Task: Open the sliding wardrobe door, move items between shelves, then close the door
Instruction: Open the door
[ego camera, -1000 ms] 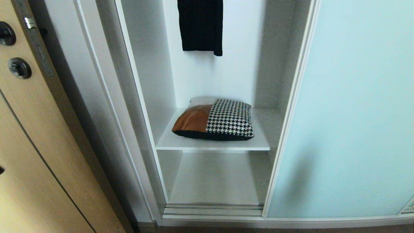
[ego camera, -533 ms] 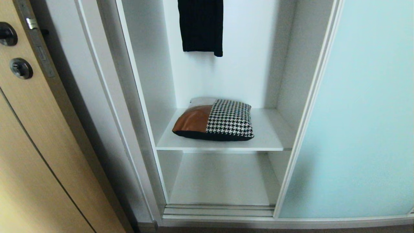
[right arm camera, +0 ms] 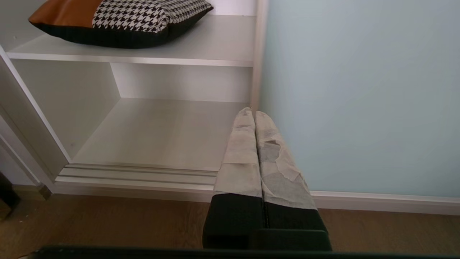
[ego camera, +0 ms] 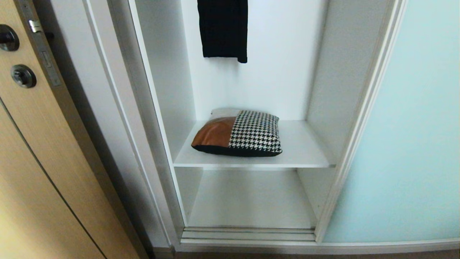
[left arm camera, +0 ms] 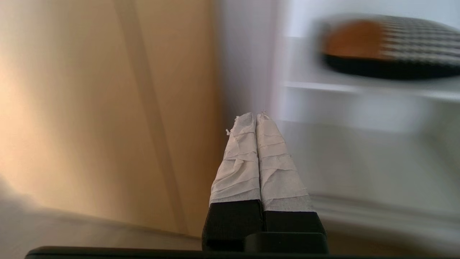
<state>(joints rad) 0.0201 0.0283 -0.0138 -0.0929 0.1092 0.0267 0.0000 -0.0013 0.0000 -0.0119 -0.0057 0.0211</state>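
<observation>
The frosted aqua sliding door point(ego camera: 413, 136) stands at the right, leaving the white wardrobe interior uncovered. A tan leather and houndstooth cushion point(ego camera: 238, 133) lies on the upper white shelf point(ego camera: 305, 147), with the lower shelf point(ego camera: 251, 201) bare beneath it. Neither arm appears in the head view. My left gripper point(left arm camera: 256, 116) is shut and empty, low in front of the wardrobe's left side, the cushion point(left arm camera: 388, 46) up ahead. My right gripper point(right arm camera: 253, 111) is shut and empty, low near the door's edge point(right arm camera: 257, 72), with the cushion point(right arm camera: 118, 18) above on the shelf point(right arm camera: 201, 43).
A black garment point(ego camera: 222, 28) hangs above the cushion. A tan wood-grain door point(ego camera: 32, 151) with dark round hardware stands at the left. The sliding track point(ego camera: 248, 233) runs along the wardrobe's bottom. Wooden floor point(right arm camera: 107, 223) lies in front.
The sliding door has moved further right, uncovering the full width of both shelves. The cushion has not moved.
</observation>
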